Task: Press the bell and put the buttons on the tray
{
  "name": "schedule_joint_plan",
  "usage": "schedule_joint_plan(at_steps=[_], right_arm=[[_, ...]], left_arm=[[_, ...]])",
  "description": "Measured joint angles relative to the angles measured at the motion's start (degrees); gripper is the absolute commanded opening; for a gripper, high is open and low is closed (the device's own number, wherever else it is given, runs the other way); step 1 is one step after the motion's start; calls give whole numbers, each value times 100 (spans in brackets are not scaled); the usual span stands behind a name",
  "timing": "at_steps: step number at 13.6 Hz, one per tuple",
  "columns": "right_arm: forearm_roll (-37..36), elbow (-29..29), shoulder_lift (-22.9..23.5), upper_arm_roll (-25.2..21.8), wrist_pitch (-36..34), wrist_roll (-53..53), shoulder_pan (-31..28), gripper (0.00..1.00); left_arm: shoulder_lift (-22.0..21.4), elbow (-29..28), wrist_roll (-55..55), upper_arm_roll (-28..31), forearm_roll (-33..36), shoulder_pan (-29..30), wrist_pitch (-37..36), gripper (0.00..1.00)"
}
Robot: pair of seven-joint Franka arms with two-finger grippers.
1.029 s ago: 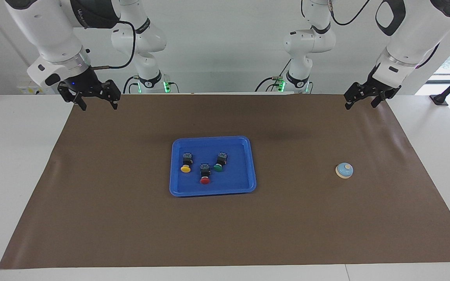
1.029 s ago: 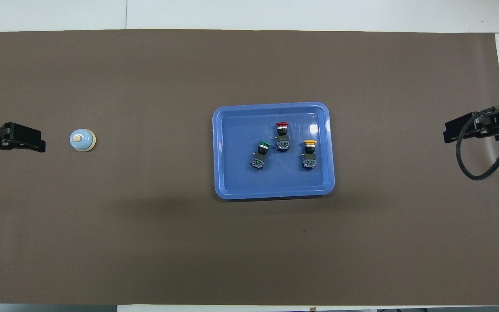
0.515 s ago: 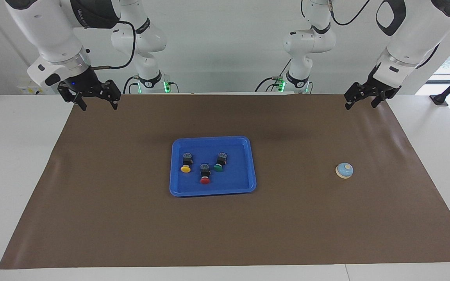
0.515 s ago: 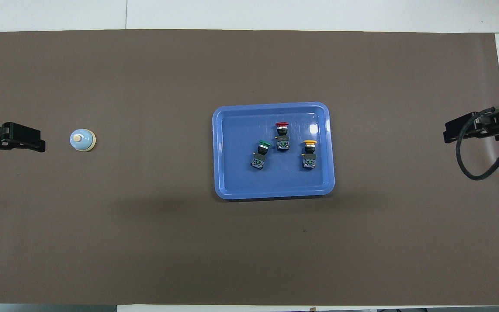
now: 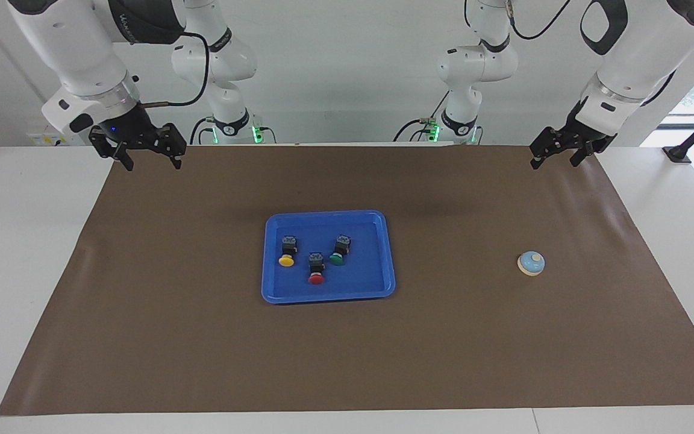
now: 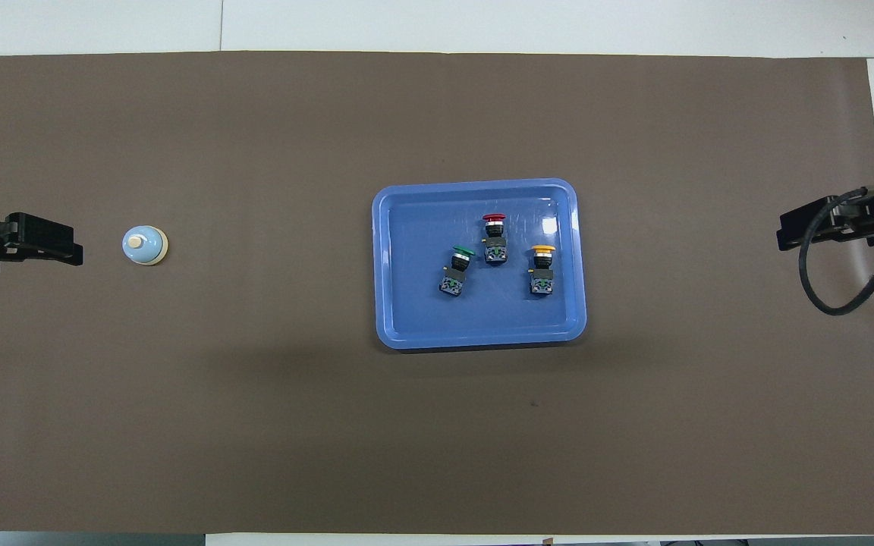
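Buttons (image 5: pixel 315 259) unmoved; left tool (image 5: pixel 555 156) no higher

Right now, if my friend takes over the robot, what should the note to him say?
Left gripper: open, empty, up over the mat's edge at its own end; that arm waits.
Right gripper: open, empty, up at its own end; also waiting.
Yellow button, red button and green button: all lying in the blue tray mid-table. That part is done.
Bell: on the mat toward the left arm's end, untouched now. Whether it was pressed cannot be told; check it.
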Motion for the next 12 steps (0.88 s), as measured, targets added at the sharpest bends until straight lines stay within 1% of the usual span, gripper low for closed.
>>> schedule_joint_plan(at_steps=[5,9,12], right_arm=[[-8,0,0,-8,-1,-5,-25,100],[-25,-2,0,-35,-40,-78,-443,100],[-25,-3,0,-41,-40,-93,-564,100]], left_arm=[[0,0,-18,3,-12,0,6,100],[0,-15,-31,3,-15,0,6,100],[0,-19,-33,5,-15,0,6,100]])
